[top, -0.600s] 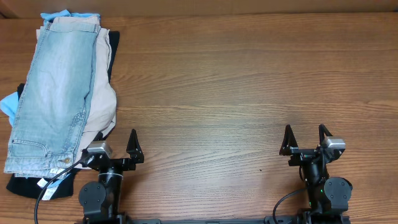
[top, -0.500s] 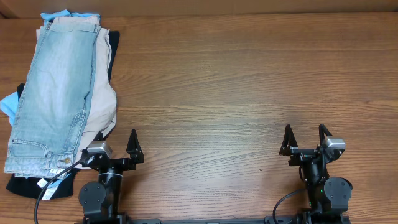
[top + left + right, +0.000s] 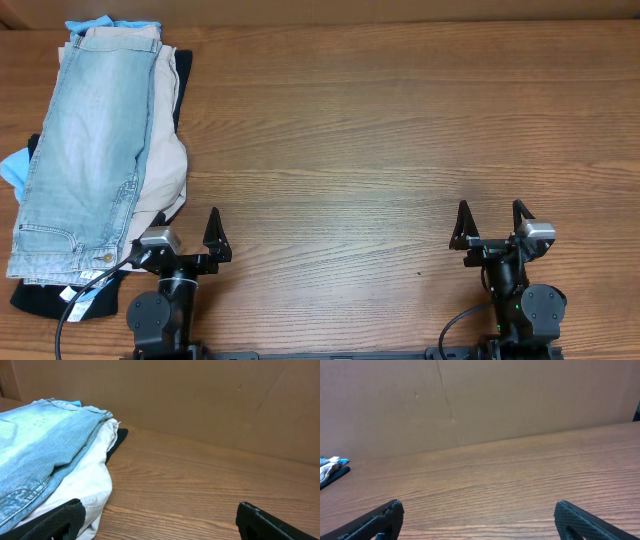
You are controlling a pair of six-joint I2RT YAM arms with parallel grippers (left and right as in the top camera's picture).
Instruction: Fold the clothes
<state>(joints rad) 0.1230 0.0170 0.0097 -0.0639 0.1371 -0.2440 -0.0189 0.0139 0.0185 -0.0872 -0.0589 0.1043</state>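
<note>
While both arms sit at the bottom of the overhead view, we see the blue denim shorts (image 3: 85, 150) lying flat on top of a pile at the left side of the frame. Under them we see beige shorts (image 3: 165, 150), a black garment (image 3: 40, 298) and a bit of bright blue cloth (image 3: 12, 168). The pile rests on the brown wooden worktop (image 3: 380, 130). The left end effector (image 3: 187, 238) is spread wide and holds nothing, just beside the pile's lower edge. The right end effector (image 3: 490, 228), at the lower right, is spread wide too, holds nothing, and is well apart from the clothes.
</note>
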